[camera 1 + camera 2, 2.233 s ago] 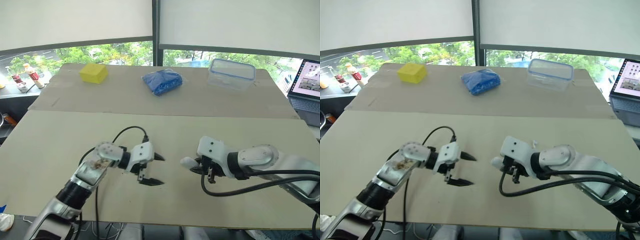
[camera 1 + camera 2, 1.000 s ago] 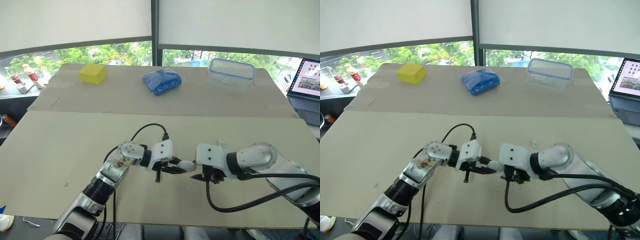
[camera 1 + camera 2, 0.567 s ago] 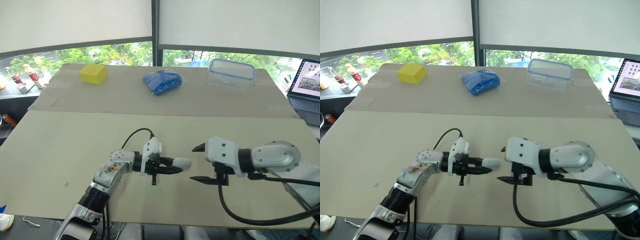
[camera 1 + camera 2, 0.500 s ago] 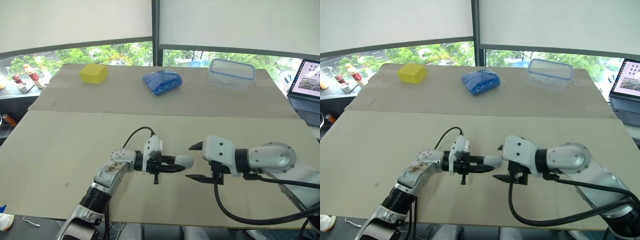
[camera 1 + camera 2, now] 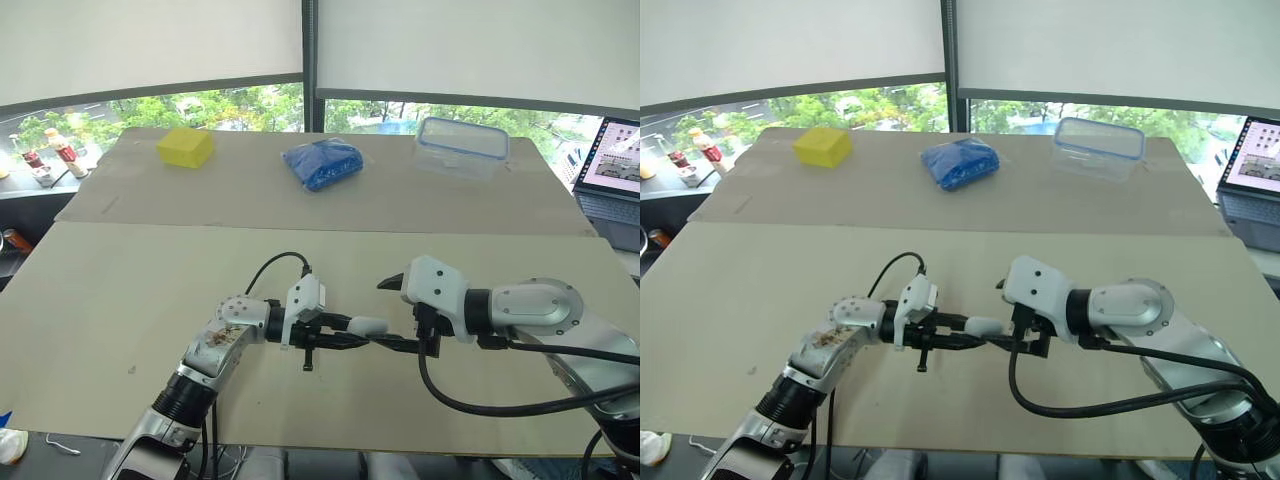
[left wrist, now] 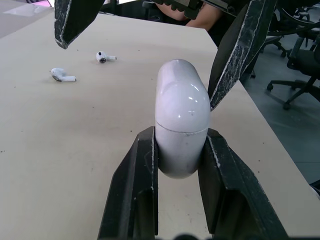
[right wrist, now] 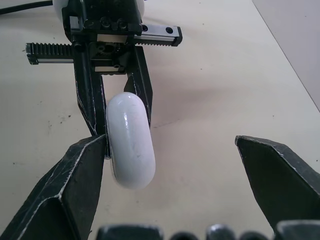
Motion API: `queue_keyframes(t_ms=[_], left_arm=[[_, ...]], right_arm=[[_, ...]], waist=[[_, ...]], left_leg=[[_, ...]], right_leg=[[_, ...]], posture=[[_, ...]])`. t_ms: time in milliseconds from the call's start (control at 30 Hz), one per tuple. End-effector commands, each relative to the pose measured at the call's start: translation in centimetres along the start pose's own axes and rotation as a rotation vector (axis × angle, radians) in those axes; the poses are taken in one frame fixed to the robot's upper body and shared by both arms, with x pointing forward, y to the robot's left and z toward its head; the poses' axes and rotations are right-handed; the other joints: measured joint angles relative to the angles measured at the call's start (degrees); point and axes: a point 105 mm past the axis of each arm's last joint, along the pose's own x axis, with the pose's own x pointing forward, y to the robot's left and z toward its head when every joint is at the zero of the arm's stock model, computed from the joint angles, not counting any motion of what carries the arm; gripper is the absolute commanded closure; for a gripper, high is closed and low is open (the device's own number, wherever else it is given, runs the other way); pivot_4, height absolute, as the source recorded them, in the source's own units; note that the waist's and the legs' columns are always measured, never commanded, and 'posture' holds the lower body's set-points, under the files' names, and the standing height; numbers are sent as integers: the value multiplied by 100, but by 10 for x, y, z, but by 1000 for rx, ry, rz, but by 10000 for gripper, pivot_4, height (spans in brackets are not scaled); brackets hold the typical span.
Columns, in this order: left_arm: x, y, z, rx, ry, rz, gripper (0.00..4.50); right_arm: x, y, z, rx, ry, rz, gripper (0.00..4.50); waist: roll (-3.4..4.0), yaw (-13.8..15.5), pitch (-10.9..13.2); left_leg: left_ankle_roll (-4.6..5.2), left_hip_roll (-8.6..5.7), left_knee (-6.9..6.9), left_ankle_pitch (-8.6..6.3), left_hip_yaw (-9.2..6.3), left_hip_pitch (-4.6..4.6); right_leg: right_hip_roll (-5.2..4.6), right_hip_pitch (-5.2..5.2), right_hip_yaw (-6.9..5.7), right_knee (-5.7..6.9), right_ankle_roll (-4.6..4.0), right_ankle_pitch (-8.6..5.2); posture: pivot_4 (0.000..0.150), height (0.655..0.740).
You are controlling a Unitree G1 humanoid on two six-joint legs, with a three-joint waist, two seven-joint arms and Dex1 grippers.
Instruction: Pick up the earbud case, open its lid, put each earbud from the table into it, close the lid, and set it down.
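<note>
Case (image 5: 367,325): centre frame, lid shut, pinched in the left gripper (image 6: 180,145) above the table (image 5: 120,290).
Right gripper (image 7: 170,144): spread, now advanced around the case's free end, one finger against it. Lid-opening looks imminent.
Earbuds (image 6: 63,75): both on the table.

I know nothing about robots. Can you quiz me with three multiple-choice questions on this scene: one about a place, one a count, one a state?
1. Where is the white earbud case?
A) on the yellow block
B) between the left gripper's fingers
C) in the clear box

2. How many earbuds lie on the table?
A) none
B) four
C) two

3. The right gripper is:
A) open
B) shut on the case
C) shut on an earbud

Answers: 1 B, black fingers clamp its sides. 2 C, two lie apart on the tabletop. 3 A, its fingers stand wide apart.
</note>
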Motion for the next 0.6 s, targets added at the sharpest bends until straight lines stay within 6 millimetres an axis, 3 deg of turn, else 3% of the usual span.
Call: queue_keyframes(t_ms=[33, 600], left_arm=[[3, -4, 7, 40, -12, -30, 39149], [-10, -3, 2, -10, -46, 27, 39148]], right_arm=[[-9, -11, 10, -24, -30, -61, 0], [-30, -11, 24, 50, -146, -108, 0]], waist=[[0, 0, 0], [0, -1, 0]], left_leg=[[0, 0, 0, 0, 0, 0], [0, 1, 0, 0, 0, 0]], right_leg=[[0, 0, 0, 0, 0, 0], [1, 0, 0, 1, 0, 0]], posture=[[1500, 6995], [1500, 6995]])
